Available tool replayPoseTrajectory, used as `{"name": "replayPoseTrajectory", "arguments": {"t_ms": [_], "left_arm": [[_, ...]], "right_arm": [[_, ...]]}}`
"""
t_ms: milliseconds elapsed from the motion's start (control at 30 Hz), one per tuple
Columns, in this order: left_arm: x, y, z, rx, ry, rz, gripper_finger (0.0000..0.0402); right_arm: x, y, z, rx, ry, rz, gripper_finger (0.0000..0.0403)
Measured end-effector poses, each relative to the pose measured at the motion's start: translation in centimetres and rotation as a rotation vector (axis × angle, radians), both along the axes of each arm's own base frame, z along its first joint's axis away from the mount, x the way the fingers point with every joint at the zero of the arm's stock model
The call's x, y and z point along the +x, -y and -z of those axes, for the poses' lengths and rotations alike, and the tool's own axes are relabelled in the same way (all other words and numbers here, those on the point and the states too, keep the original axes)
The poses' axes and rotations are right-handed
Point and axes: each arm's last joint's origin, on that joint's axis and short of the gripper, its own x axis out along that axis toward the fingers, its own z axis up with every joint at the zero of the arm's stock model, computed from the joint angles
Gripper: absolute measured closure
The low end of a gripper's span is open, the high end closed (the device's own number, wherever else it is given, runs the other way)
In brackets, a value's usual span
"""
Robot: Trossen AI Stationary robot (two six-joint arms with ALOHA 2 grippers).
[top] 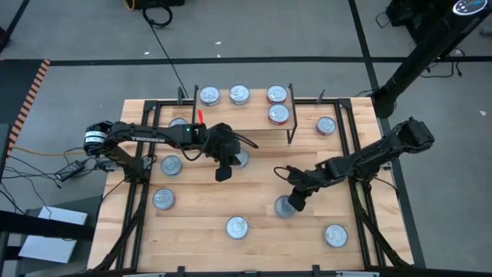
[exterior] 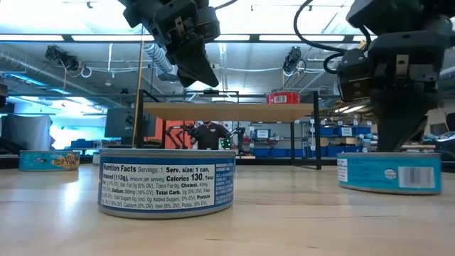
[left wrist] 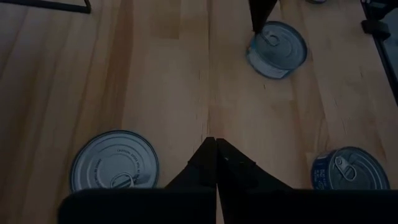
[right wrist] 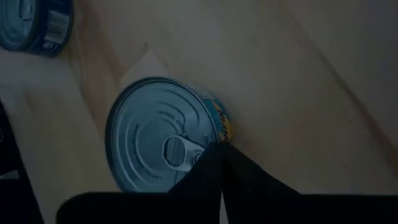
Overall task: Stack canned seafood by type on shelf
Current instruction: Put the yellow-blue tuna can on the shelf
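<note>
My right gripper (top: pixel 294 202) is shut, its tips at the top of a teal-labelled can (top: pixel 284 206) that stands flat on the table right of centre. The same can (right wrist: pixel 161 134) shows its pull-tab top in the right wrist view. My left gripper (top: pixel 224 175) hangs shut above the table's middle with nothing in it, and a silver-topped can (left wrist: pixel 114 163) sits on the wood below it. The shelf (top: pixel 246 108) stands at the far edge on black legs. Three cans line its back, and a red one (top: pixel 278 114) sits in front of them. My right gripper comes slanting down from above, its shut fingertips (right wrist: pixel 217 155) at the rim (right wrist: pixel 219 127) of the teal can's top. In the low view the tips (exterior: pixel 393 148) reach down to the can's top. I cannot tell whether they touch it. The can stands flat on the table.
Loose cans (top: pixel 326 125) stand around: left (top: pixel 171 165), near left (top: pixel 163 199), near centre (top: pixel 237 227), near right (top: pixel 335 235) and right of the shelf. A blue-labelled can (exterior: pixel 167 181) looms close in the low view. Black rails (top: pixel 357 161) run along the table's sides.
</note>
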Motion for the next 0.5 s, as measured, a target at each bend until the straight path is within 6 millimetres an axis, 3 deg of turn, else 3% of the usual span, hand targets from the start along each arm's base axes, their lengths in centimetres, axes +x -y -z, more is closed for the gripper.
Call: {"name": "replayPoseTrajectory", "arguments": {"t_ms": [267, 500], "left_arm": [[0.0, 0.0, 0.0, 0.000, 0.000, 0.000, 0.0401], [0.0, 0.0, 0.0, 0.000, 0.000, 0.000, 0.0401]], "right_arm": [[1.4, 0.1, -2.2, -0.109, 0.046, 0.007, 0.0400], [2.4, 0.3, -5.5, -0.385, 0.055, 0.029, 0.0401]]}}
